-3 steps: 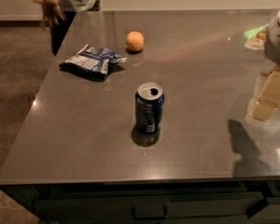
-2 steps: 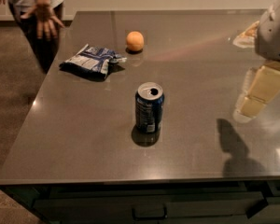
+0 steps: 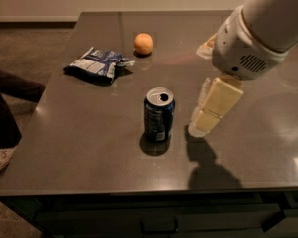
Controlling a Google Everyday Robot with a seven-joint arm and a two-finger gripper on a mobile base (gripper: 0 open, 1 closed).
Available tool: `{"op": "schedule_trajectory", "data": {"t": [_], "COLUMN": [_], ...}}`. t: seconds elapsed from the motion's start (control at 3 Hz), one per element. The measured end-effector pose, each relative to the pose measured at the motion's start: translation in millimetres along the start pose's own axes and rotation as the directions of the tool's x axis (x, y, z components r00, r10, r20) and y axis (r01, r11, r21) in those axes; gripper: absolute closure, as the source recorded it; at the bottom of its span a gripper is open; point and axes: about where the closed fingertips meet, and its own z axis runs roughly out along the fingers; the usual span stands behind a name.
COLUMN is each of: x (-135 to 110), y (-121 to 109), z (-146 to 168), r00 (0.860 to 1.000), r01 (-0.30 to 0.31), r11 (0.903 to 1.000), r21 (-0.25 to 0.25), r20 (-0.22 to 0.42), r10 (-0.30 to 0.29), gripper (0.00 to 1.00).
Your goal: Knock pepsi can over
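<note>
The pepsi can (image 3: 158, 114) stands upright near the middle of the dark table (image 3: 89, 148). It is dark blue with a silver top and an open pull-tab hole. My gripper (image 3: 201, 123) hangs from the white arm just to the right of the can, its cream fingers (image 3: 216, 104) pointing down with the tips well above the table. A narrow gap separates the gripper from the can's right side.
A crumpled blue-and-white snack bag (image 3: 97, 64) lies at the back left. An orange (image 3: 143, 43) sits behind the can near the far edge. A person's leg and shoe (image 3: 1, 128) stand on the floor at the left of the table.
My gripper has moved left from the table's right edge to just beside the can. The can has not moved. The person at the left has shifted.
</note>
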Motion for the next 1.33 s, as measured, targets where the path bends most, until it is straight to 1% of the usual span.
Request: {"op": "schedule_trajectory", "data": {"t": [0.33, 0.67, 1.0, 1.33], "x": [-31, -54, -66, -69], "y": [11, 17, 15, 11], "z": [31, 54, 72, 85], "r00": [0.999, 0.997, 0.994, 0.992], "r01": [-0.007, -0.017, -0.029, -0.045], "r11": [1.0000, 0.9998, 0.9996, 0.9990], "r21": [-0.004, -0.003, -0.001, -0.006], "r20": [0.045, 0.078, 0.105, 0.121], "r10": [0.007, 0.017, 0.029, 0.046], "gripper": [0.00, 0.00, 0.00, 0.00]}}
